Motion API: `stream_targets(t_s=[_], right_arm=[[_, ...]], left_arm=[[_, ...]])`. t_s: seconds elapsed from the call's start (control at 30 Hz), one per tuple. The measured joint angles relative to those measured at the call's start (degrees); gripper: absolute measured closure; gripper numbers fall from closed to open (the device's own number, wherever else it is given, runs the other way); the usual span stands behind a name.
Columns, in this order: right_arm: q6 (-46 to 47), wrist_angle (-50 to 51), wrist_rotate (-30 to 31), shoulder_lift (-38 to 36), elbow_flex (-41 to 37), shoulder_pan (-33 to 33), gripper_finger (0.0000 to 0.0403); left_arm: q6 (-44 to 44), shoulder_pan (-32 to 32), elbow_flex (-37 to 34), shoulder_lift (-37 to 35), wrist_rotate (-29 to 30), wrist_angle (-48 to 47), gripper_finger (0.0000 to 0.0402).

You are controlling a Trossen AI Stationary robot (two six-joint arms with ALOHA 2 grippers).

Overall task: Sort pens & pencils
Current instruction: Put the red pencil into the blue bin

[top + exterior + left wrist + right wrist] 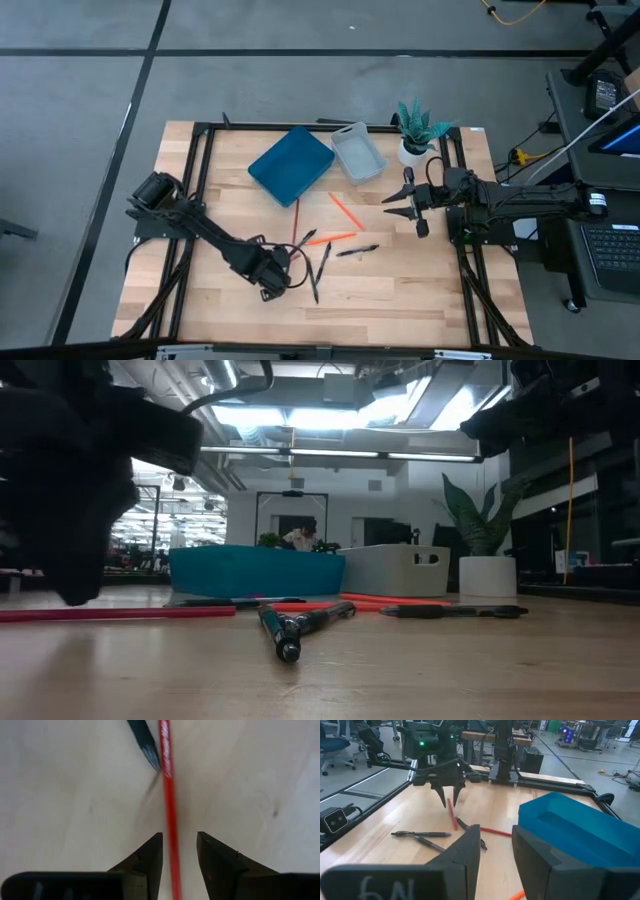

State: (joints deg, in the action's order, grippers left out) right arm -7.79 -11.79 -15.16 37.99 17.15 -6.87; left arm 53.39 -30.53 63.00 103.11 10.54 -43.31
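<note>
High view, blue tray (290, 165) beside grey bin (358, 153), pencils (330, 238) outside

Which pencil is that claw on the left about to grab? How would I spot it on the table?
Start at the blue tray and look toward the table's near edge, where the left gripper hangs with open fingers. The red pencil runs between those fingers. Its neighbours there are black pens, and the orange pencils lie farther off.

Red pencil (169, 805) between parted left gripper (179, 851) fingers, pen tip (145, 742) beside
</note>
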Motion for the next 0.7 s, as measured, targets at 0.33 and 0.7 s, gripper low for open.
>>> stream_targets(t_s=[0.33,0.7], right_arm=[[-0.1,0.9,0.0,0.0,0.0,0.0,0.0288],[-0.3,0.9,0.0,0.0,0.0,0.0,0.0288]], left_arm=[[-0.1,2.6,0.0,0.0,-2.5,0.0,0.0288],[-0.4,3.6,0.0,1.2,-5.8,1.1,0.0288]])
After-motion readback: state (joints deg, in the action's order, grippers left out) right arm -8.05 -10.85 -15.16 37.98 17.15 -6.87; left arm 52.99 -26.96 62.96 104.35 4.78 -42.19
